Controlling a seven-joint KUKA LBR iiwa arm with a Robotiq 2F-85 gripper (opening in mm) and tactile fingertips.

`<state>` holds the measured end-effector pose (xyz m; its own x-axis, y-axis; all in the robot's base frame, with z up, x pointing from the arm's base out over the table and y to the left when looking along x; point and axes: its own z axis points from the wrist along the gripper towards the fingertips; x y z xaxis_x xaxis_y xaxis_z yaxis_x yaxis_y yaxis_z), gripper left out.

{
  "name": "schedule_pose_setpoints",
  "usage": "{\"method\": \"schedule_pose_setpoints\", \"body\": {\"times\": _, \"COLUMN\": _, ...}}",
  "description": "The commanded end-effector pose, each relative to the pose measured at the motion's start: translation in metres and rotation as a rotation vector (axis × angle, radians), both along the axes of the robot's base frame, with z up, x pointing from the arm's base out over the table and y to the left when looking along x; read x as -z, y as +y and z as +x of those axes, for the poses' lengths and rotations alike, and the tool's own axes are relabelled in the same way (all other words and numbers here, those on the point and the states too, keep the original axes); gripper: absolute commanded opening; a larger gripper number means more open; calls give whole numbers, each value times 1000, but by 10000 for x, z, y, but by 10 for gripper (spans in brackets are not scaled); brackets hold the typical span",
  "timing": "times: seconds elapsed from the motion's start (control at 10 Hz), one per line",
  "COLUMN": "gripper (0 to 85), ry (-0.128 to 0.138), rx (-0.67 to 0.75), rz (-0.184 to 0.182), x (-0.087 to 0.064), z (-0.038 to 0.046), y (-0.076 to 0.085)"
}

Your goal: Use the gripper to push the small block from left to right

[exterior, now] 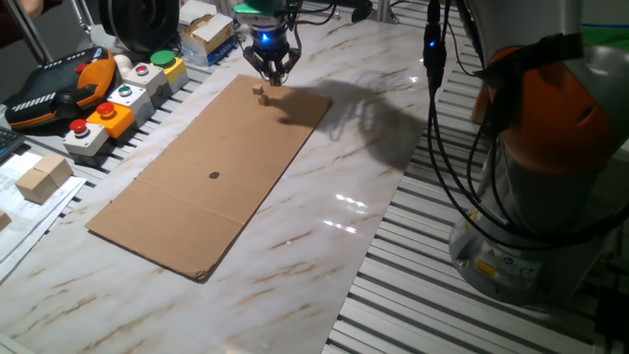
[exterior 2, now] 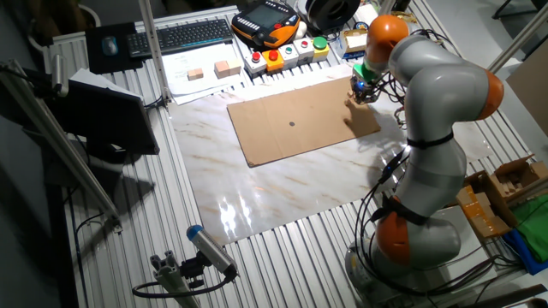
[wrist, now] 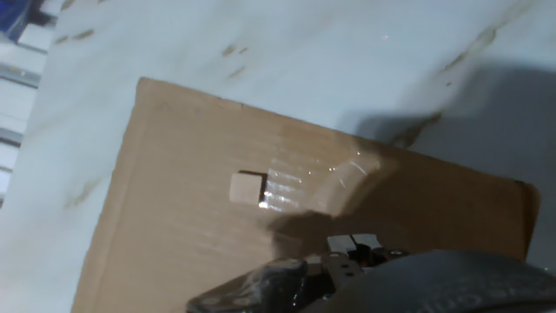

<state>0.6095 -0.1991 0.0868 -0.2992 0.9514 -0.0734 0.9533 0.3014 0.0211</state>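
Note:
The small block (exterior: pixel 259 92) is a tiny pale wooden cube on the far corner of a flat cardboard sheet (exterior: pixel 197 197). My gripper (exterior: pixel 274 79), black with a blue light, hangs just above and slightly to the right of the block, and its thin fingers meet at a point with nothing between them. In the hand view the block (wrist: pixel 248 187) lies on the cardboard (wrist: pixel 174 243) just ahead of the hand's dark body; the fingertips do not show clearly there. In the other fixed view the gripper (exterior 2: pixel 366 92) is over the cardboard's (exterior 2: pixel 291 128) right end.
A row of button boxes (exterior: pixel 118 103) and a teach pendant (exterior: pixel 49 88) lie left of the cardboard. Larger wooden blocks (exterior: pixel 44 177) sit at the left edge. The arm's base (exterior: pixel 541 157) and hanging cables (exterior: pixel 437 118) stand at the right. The cardboard has a black dot (exterior: pixel 214 176).

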Motion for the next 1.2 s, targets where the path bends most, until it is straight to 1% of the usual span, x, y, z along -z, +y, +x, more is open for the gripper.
{"method": "schedule_pose_setpoints", "body": {"times": 0.0, "gripper": 7, "ry": 0, "rx": 8, "rz": 7, "x": 19, "z": 5, "y": -18}}
{"method": "schedule_pose_setpoints", "body": {"times": 0.2, "gripper": 7, "ry": -2, "rx": 14, "rz": 2, "x": 48, "z": 21, "y": -59}}
{"method": "schedule_pose_setpoints", "body": {"times": 0.4, "gripper": 7, "ry": -11, "rx": 31, "rz": -5, "x": 82, "z": 63, "y": -95}}
{"method": "schedule_pose_setpoints", "body": {"times": 0.7, "gripper": 7, "ry": -25, "rx": 78, "rz": 7, "x": 161, "z": 129, "y": -146}}
{"method": "schedule_pose_setpoints", "body": {"times": 1.1, "gripper": 7, "ry": -29, "rx": 163, "rz": 26, "x": 229, "z": 165, "y": -164}}
